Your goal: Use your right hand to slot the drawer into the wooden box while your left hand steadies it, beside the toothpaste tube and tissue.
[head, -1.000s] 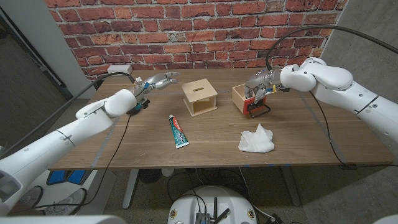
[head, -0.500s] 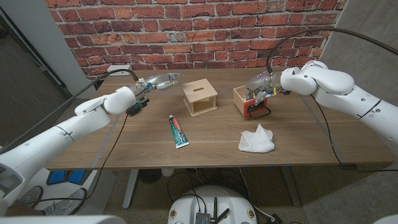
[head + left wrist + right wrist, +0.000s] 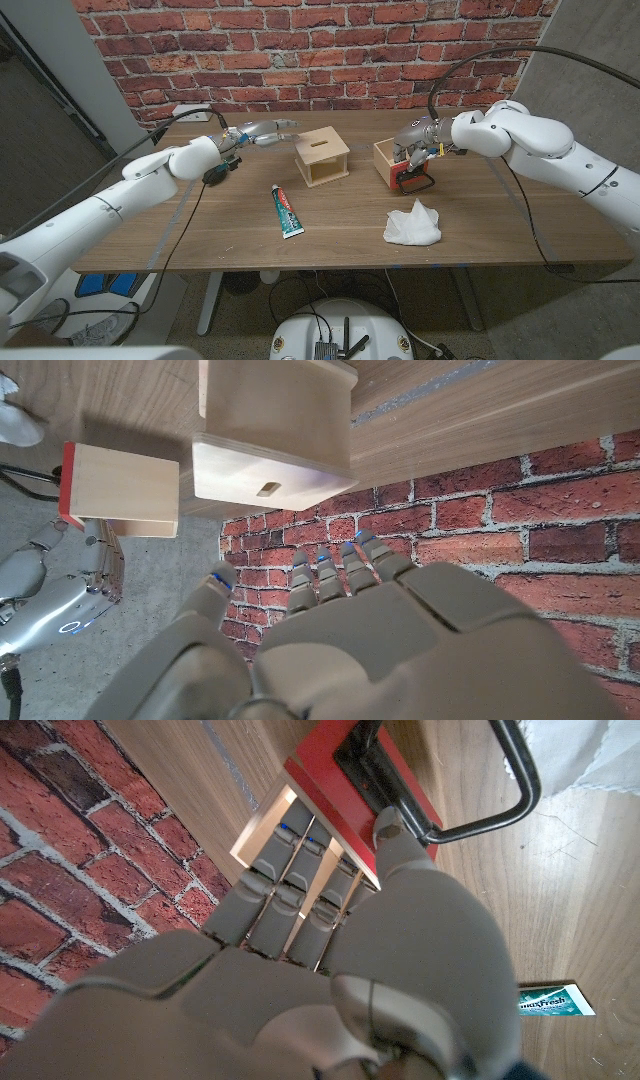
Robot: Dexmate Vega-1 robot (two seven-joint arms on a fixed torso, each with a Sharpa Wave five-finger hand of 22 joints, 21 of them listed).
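Note:
The wooden box (image 3: 321, 155) with a slot in its top stands at mid-table, that top in view of the left wrist camera (image 3: 270, 440). The drawer (image 3: 388, 152), with a red front and black wire handle (image 3: 417, 181), sits to its right; my right hand (image 3: 415, 138) grips it. In the right wrist view the fingers (image 3: 285, 870) hook inside the drawer (image 3: 318, 782) and the thumb presses the red face. My left hand (image 3: 262, 130) hovers open left of the box, fingers stretched toward it, not touching. The toothpaste tube (image 3: 287, 210) and white tissue (image 3: 412, 224) lie nearer the front.
A brick wall (image 3: 330, 45) runs behind the table. A white socket block (image 3: 190, 109) sits at the back left corner, and a black cable (image 3: 190, 215) trails over the table's left side. Bare wood lies between the box and the drawer.
My left hand has reached further right, closing most of the gap to the box. The right hand and the drawer have barely shifted.

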